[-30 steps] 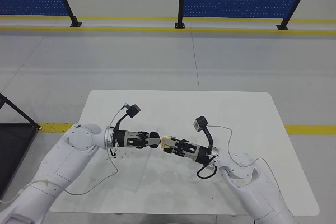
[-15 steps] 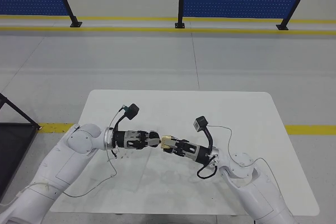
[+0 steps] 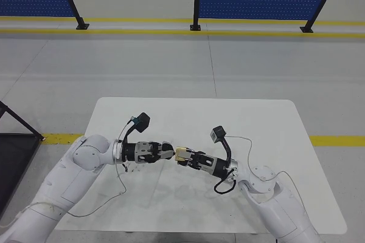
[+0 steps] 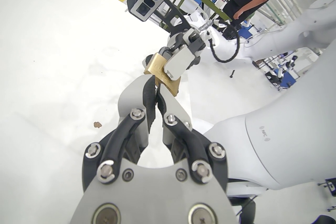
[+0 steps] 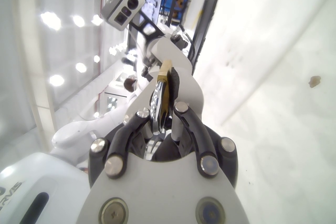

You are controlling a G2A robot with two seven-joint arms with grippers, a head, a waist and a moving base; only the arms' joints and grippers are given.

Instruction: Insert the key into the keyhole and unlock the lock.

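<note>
Facing left gripper [image 3: 171, 152], right gripper [image 3: 186, 157] tip-to-tip

top: looking down from overhead, farther off, at the white rounded table [image 3: 261, 121] | wrists: facing each other, close in, both sharing the small brass padlock [image 4: 157, 68]

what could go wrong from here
The lock is in midair, pinched only by the right gripper; a twist could slip it loose onto the table. The key is hidden between the shut pads of the left gripper, so alignment with the keyhole can't be checked; pushing might jam it.
</note>
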